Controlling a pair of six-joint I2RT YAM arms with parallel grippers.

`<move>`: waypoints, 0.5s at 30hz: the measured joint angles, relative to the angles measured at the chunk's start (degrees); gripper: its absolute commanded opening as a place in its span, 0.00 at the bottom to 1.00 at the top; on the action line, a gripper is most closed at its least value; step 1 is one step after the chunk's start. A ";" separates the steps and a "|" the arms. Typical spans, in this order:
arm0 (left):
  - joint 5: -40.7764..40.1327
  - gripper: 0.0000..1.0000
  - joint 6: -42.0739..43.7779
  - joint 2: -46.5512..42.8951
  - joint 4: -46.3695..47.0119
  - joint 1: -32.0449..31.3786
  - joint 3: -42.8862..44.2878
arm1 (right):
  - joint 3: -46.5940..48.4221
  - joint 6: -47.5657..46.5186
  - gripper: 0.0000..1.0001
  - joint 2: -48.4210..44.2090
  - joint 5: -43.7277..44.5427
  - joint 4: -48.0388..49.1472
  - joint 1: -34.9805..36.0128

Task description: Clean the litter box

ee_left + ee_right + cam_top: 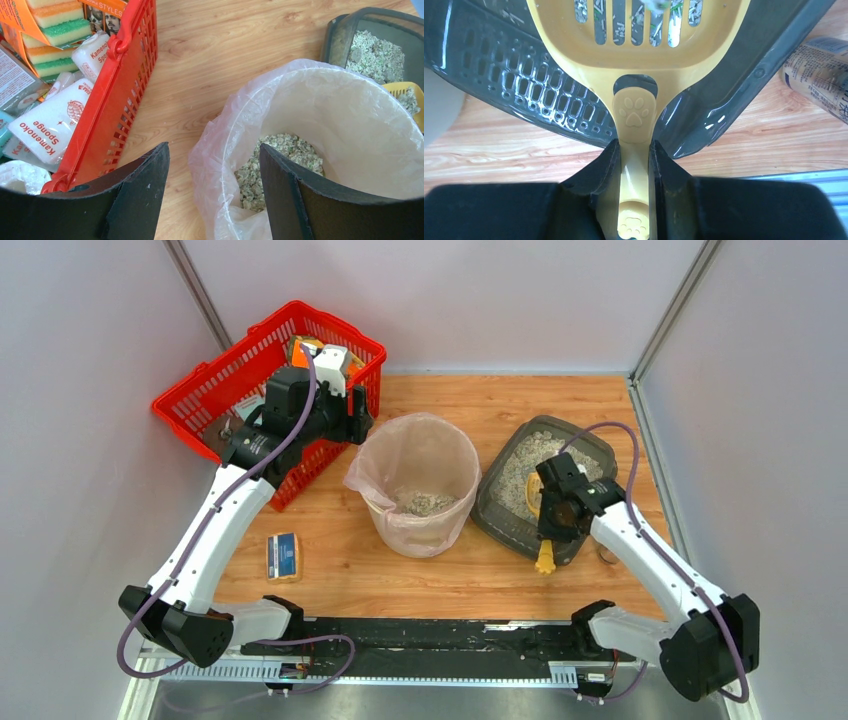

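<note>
The litter box [497, 510] is a dark grey tray of pale gravelly litter lying at the right of the table. My right gripper [558, 518] is at its near rim, shut on the handle of a yellow slotted scoop [545, 560]. In the right wrist view the gripper [634, 150] pinches the paw-print handle, and the scoop [639, 50] reaches over the litter box [524, 75] wall with bits of litter on its slots. My left gripper [214, 147] is open and empty, one finger on each side of the back left rim of the bag-lined bin [350, 115]. The litter box [340, 35] shows beyond.
The round beige bin [415, 480] stands at the centre with litter at its bottom. A red basket [260, 370] of sponges and packets sits at the back left, close behind my left gripper [360, 420]. A sponge [284, 556] lies near the front left. A printed can [819, 65] lies right of the tray.
</note>
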 measured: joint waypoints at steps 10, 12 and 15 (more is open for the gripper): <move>0.17 0.74 0.28 0.04 -0.02 0.00 0.00 | 2.10 -2.34 0.00 2.69 -0.42 -3.04 0.07; 0.17 0.74 0.57 0.09 -0.02 0.00 0.00 | 2.86 -2.60 0.00 3.80 -0.74 -3.82 1.36; 0.20 0.74 0.74 0.17 -0.04 0.00 0.00 | 3.08 -2.34 0.00 3.54 -0.42 -3.85 -1.09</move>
